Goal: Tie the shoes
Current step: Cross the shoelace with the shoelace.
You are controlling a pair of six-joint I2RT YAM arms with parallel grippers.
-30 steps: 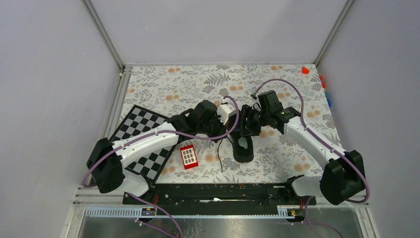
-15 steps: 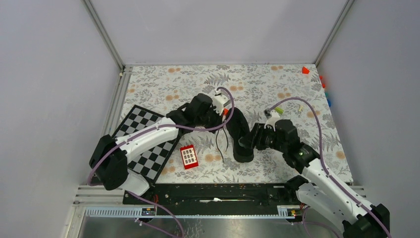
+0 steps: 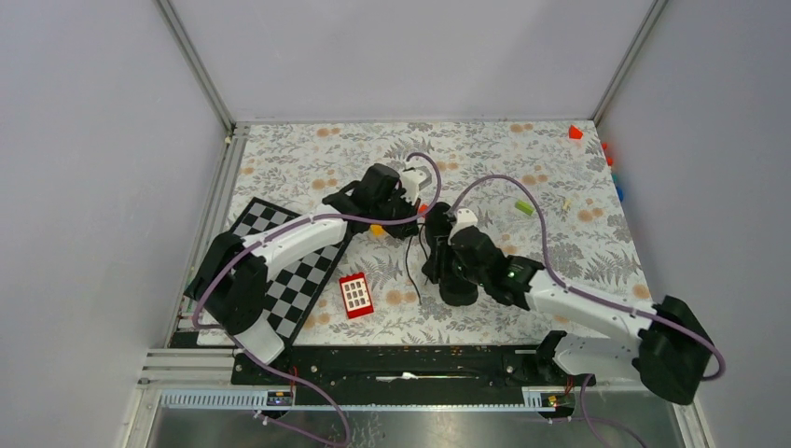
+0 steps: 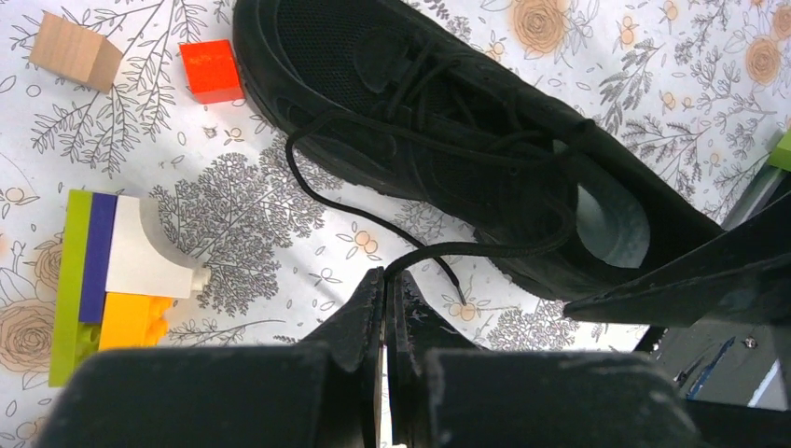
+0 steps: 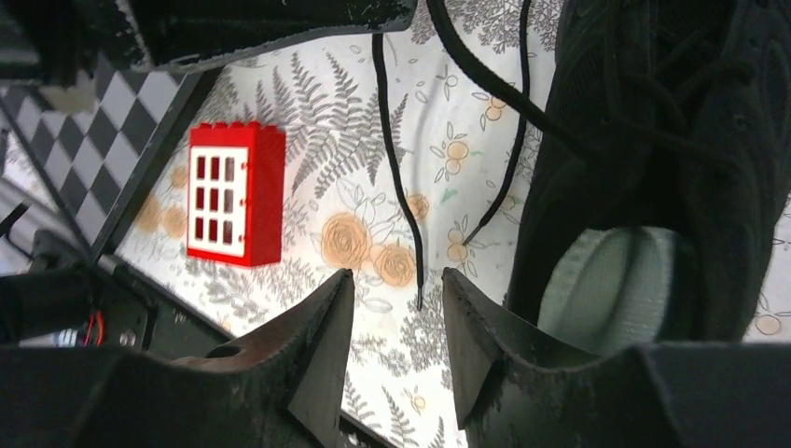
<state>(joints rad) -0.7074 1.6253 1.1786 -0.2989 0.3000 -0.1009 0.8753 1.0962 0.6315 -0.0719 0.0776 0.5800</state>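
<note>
The black shoe [image 3: 459, 280] lies on the flowered cloth, its grey insole [image 5: 611, 280] showing at the heel. My left gripper [image 4: 387, 275] is shut on one thin black lace [image 4: 485, 247] that runs in a slack curve from the shoe [image 4: 438, 121]. From above, the left gripper [image 3: 409, 224] hovers just beyond and to the left of the shoe's toe. To the shoe's left my right gripper [image 5: 396, 280] is open, and the tip of that same lace [image 5: 410, 243] dangles between its fingers without touching them. In the top view that right gripper [image 3: 434, 269] sits against the shoe's left side.
A red window brick [image 3: 355, 295] lies left of the shoe, next to the chessboard [image 3: 308, 289]. A stack of coloured bricks [image 4: 112, 280], a red cube [image 4: 212, 70] and a wooden block [image 4: 75, 51] sit near the toe. A green block [image 3: 524, 208] lies at the right.
My right gripper shifted a little and turned by the shoe, and its jaws narrowed. The left gripper moved forward and down, holding the lace.
</note>
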